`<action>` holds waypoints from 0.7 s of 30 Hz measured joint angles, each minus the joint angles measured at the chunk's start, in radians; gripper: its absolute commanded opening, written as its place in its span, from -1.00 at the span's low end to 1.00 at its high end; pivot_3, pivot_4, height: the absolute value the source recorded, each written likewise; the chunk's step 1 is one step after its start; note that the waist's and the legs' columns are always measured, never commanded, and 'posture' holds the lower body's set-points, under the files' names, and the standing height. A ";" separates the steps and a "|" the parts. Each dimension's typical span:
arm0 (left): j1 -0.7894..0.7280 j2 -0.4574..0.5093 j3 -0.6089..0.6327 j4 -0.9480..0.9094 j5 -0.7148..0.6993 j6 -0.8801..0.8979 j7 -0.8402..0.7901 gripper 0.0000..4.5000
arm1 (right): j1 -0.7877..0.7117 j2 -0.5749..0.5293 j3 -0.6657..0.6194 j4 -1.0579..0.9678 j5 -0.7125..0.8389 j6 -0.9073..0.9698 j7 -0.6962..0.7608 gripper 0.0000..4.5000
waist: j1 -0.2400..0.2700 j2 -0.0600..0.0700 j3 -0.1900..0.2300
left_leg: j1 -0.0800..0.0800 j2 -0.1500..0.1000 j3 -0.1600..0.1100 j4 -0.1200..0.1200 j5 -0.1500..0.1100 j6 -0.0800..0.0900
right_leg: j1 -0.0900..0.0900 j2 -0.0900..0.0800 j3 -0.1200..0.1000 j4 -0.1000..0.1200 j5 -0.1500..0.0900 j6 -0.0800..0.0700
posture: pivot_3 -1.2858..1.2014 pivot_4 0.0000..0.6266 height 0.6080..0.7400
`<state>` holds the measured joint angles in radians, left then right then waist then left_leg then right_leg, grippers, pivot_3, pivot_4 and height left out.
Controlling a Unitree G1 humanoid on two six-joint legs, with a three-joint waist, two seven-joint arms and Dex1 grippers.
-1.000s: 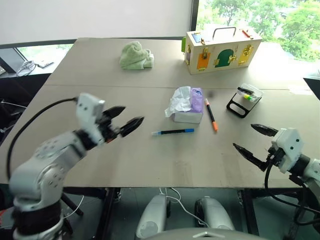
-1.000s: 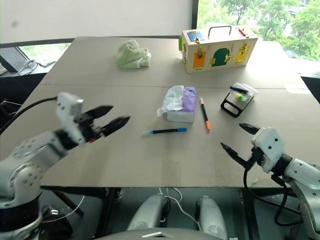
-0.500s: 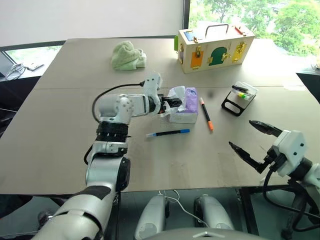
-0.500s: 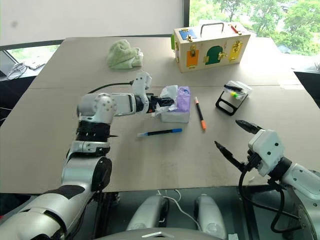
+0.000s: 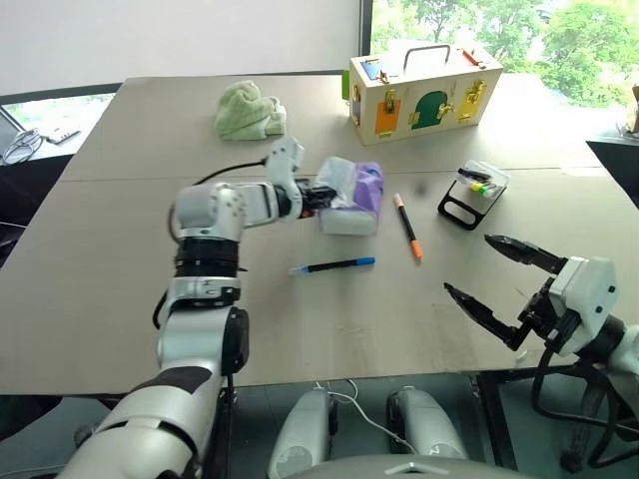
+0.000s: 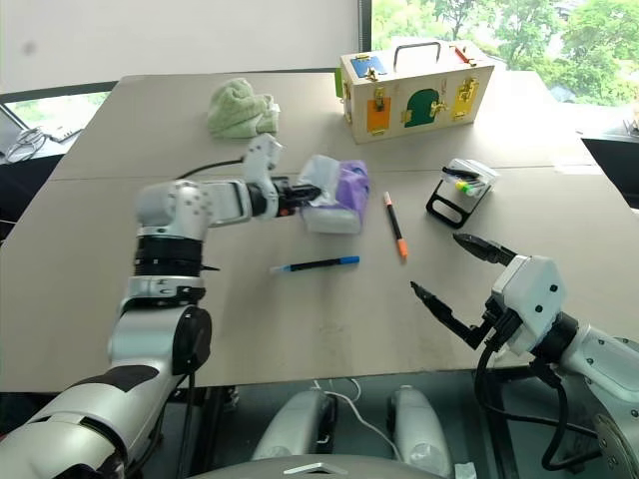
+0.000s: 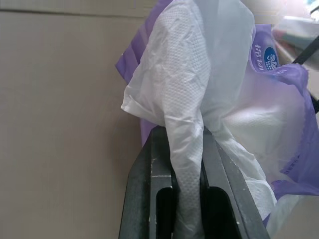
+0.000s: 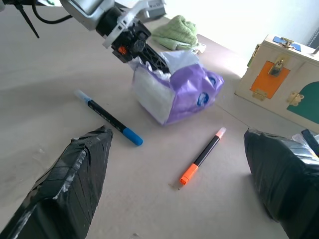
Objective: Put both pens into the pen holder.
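Observation:
The dark pen with a blue cap lies flat on the table in front of a purple tissue pack. To the right of the pack lies the orange pen. The pen holder, a clear tray on a black stand, sits further right with yellow-green markers in it. My left gripper is shut on the white tissue sheet sticking out of the pack, which is tilted. My right gripper hovers open near the table's front right, apart from both pens.
A wooden box with latches stands at the back right. A green cloth lies at the back left. The table's front edge runs just below my right gripper.
My left arm reached forward from the front left to the tissue pack and closed on its white sheet; the pack now tilts. The right gripper stayed open and rose slightly.

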<state>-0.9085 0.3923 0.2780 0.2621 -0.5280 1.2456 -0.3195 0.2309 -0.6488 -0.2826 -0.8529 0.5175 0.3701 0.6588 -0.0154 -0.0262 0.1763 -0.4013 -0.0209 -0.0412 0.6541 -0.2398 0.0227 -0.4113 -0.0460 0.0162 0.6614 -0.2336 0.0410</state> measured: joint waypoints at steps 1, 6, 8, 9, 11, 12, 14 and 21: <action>0.021 0.023 0.036 -0.038 -0.006 0.019 0.014 -0.99 | -0.007 0.000 0.001 0.000 0.002 0.000 0.000 1.00 | -0.007 0.000 0.000 | 0.002 0.001 0.003 -0.001 0.000 0.000 | 0.000 0.000 0.003 0.000 0.000 0.000 | 0.03 -0.52 1.00; 0.303 0.190 0.286 -0.302 0.026 0.135 0.117 -0.99 | -0.097 -0.004 0.083 0.066 -0.005 0.024 -0.002 1.00 | -0.011 0.000 0.000 | 0.003 0.000 0.004 -0.003 0.000 0.000 | 0.000 -0.001 0.003 -0.001 0.000 0.000 | 0.03 -0.52 1.00; 0.390 0.204 0.358 -0.343 0.034 0.171 0.129 -0.99 | -0.139 -0.015 0.125 0.097 -0.013 0.053 -0.002 1.00 | 0.003 -0.002 0.000 | 0.002 -0.001 0.003 -0.002 0.000 0.000 | 0.000 -0.002 0.003 -0.001 0.000 0.000 | 0.03 -0.52 1.00; 0.419 0.212 0.390 -0.369 0.034 0.189 0.129 -0.99 | -0.170 -0.024 0.149 0.112 -0.016 0.077 -0.005 1.00 | 0.006 -0.003 0.000 | 0.002 -0.001 0.002 -0.001 0.000 0.000 | 0.000 -0.003 0.002 -0.001 0.000 0.000 | 0.03 -0.52 1.00; 0.476 0.239 0.463 -0.454 0.036 0.259 0.132 -0.62 | -0.278 -0.048 0.202 0.161 -0.038 0.153 -0.028 1.00 | 0.013 -0.006 0.000 | 0.001 -0.001 0.001 -0.001 0.000 0.001 | 0.001 -0.003 0.001 -0.001 0.000 0.000 | 0.03 -0.52 1.00; 0.481 0.242 0.477 -0.467 0.038 0.274 0.136 -0.48 | -0.294 -0.048 0.204 0.170 -0.041 0.165 -0.035 1.00 | 0.019 -0.006 0.000 | 0.002 -0.002 0.001 -0.001 -0.001 0.002 | 0.001 -0.004 0.001 -0.001 0.000 0.000 | 0.03 -0.52 1.00; 0.528 0.245 0.538 -0.523 0.050 0.329 0.150 -0.10 | -0.388 -0.042 0.245 0.221 -0.039 0.236 -0.049 1.00 | 0.024 -0.005 0.000 | 0.003 -0.001 0.000 -0.001 -0.001 0.002 | 0.001 -0.002 0.001 0.000 0.000 0.000 | 0.03 -0.52 1.00; 0.661 0.236 0.598 -0.676 0.008 0.289 0.047 0.58 | -0.699 0.021 0.409 0.420 -0.101 0.484 -0.142 1.00 | 0.024 -0.005 0.000 | 0.001 -0.001 0.000 -0.002 0.001 -0.003 | 0.000 -0.003 0.002 -0.001 0.000 -0.002 | 0.03 -0.52 1.00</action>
<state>-0.2477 0.6286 0.8762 -0.4136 -0.5199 1.5342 -0.2721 -0.4677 -0.6273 0.1263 -0.4333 0.4167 0.8538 0.5171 0.0084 -0.0314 0.1763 -0.4000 -0.0220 -0.0416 0.6520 -0.2384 0.0201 -0.4113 -0.0494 0.0182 0.6609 -0.2333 0.0395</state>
